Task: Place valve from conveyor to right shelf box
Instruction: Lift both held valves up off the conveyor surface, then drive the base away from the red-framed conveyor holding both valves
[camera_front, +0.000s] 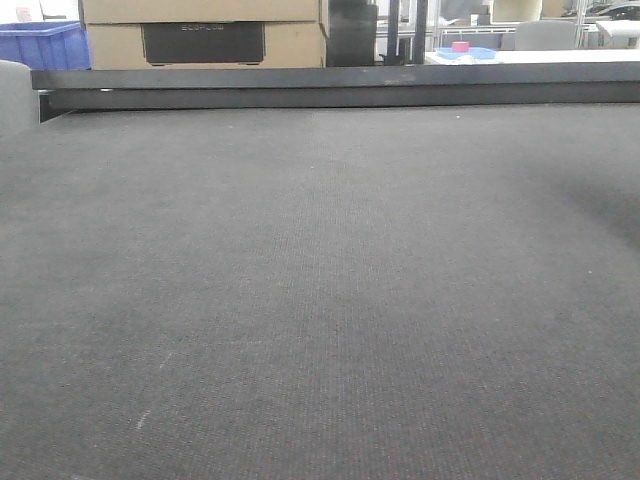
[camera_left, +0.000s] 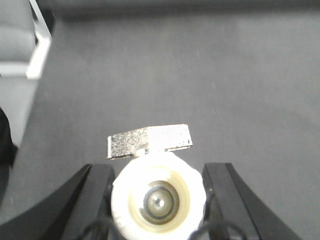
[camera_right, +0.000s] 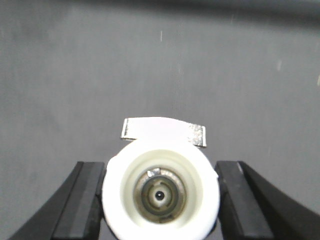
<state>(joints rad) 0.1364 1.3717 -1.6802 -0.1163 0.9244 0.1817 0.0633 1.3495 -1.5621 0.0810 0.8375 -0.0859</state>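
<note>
The wide dark grey textured fabric conveyor (camera_front: 320, 300) fills the front view, with tan cardboard boxes (camera_front: 290, 45) and a blue plastic crate (camera_front: 45, 45) beyond its far edge. The left gripper (camera_left: 159, 170) has its black jaws pressed on either side of a valve (camera_left: 158, 197), whose round whitish base faces the camera and whose flat silver handle is on top. The right gripper (camera_right: 160, 167) clasps a second valve (camera_right: 160, 192) the same way. Both are over the belt; I cannot tell whether they touch it.
</note>
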